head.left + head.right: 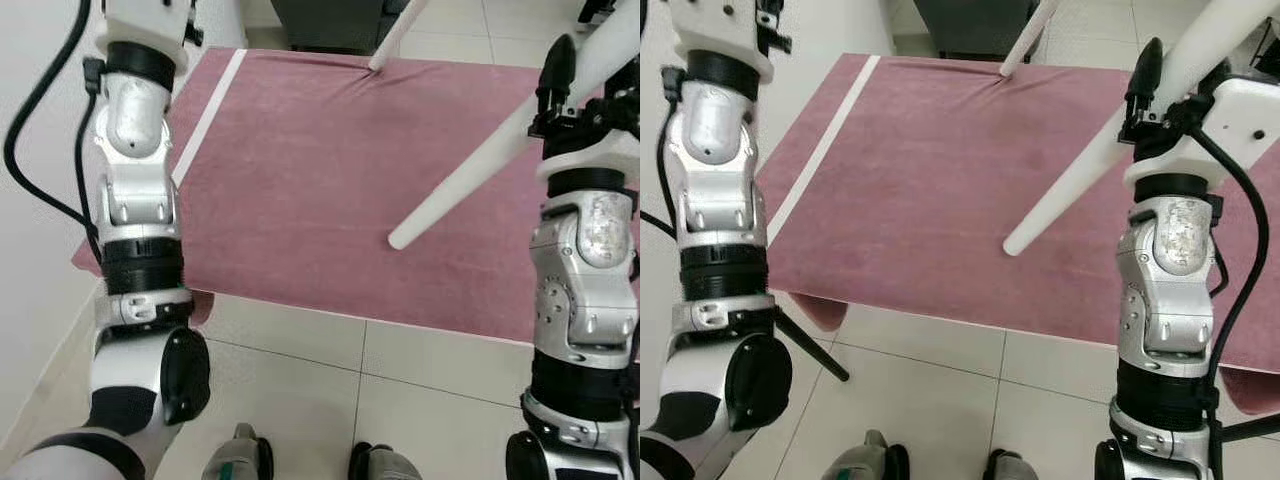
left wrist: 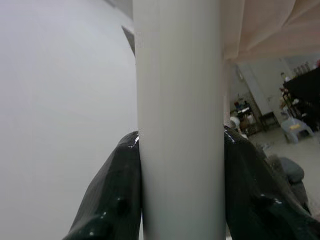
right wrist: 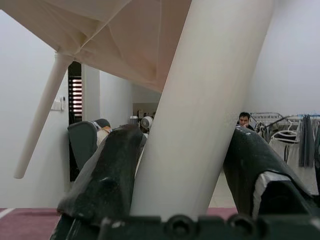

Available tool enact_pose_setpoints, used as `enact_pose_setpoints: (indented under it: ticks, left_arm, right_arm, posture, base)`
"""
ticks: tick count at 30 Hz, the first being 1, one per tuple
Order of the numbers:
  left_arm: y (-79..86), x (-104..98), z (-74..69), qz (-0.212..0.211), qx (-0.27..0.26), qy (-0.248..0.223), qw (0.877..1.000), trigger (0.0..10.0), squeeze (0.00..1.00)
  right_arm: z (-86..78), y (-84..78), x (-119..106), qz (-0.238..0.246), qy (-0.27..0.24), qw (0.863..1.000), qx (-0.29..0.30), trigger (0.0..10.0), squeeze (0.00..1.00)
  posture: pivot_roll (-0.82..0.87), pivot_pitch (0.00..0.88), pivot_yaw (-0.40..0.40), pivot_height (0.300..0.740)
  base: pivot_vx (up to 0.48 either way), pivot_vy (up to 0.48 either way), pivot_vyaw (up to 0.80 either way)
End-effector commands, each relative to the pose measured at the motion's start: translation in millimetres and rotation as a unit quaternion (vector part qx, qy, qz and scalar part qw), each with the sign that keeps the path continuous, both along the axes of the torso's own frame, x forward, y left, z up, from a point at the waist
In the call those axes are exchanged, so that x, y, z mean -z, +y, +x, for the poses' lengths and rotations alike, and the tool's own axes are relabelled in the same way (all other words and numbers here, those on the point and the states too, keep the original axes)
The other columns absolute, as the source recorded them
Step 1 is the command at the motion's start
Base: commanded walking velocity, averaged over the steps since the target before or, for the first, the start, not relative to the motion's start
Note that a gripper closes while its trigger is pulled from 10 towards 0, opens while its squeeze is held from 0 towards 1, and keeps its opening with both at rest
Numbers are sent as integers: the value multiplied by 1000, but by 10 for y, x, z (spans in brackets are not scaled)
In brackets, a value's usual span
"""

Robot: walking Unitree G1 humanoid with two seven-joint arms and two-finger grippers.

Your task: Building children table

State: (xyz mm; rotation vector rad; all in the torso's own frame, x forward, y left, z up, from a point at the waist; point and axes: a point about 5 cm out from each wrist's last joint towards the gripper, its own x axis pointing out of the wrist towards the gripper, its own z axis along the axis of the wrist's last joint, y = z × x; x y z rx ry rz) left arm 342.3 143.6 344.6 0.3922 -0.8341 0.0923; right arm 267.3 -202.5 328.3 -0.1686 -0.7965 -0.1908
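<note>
Two grippers, each clamped on a white table leg.
Right gripper (image 3: 175, 165) holds a leg (image 1: 470, 175) slanting near-left over the mat (image 1: 300, 170); left gripper (image 2: 181, 190) pinches another leg (image 2: 177, 115).

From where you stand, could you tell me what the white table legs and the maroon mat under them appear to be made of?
White table legs: smooth, matte and evenly white with no grain showing, so probably painted wood or plastic; I cannot tell which. The left gripper and right gripper each clamp one. Maroon mat: soft fabric, seemingly short pile, going by its faintly mottled nap and the pucker near its far edge.
</note>
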Motion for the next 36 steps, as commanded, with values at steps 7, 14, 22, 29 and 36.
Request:
enact_pose_setpoints:
  ticks: [7,14,22,29,36]
  left_arm:
    - [-134,143,57,8,23,41,999,10000,0]
    - [-153,427,123,1,46,113,993,10000,0]
    - [-186,627,114,-4,57,150,987,10000,0]
    - [-149,922,146,-12,52,212,976,10000,0]
    - [-3,1039,161,-22,6,240,971,10000,0]
  right_arm:
    - [-195,60,-231,-116,-69,989,59,0,0]
    - [-273,143,-289,-163,-88,980,67,0,0]
    - [-381,180,-313,-199,-97,972,82,0,0]
    - [-372,316,-175,-229,-61,971,43,0,0]
    - [-283,688,331,-200,23,978,-57,1569,0]
  posture:
    - [-37,107,92,740]
    - [-37,111,96,740]
    - [-56,122,108,740]
    - [-59,122,111,740]
    - [-60,125,114,740]
  base:
    - [0,0,0]
    - [0,0,0]
    - [0,0,0]
    - [0,0,0]
    - [0,0,0]
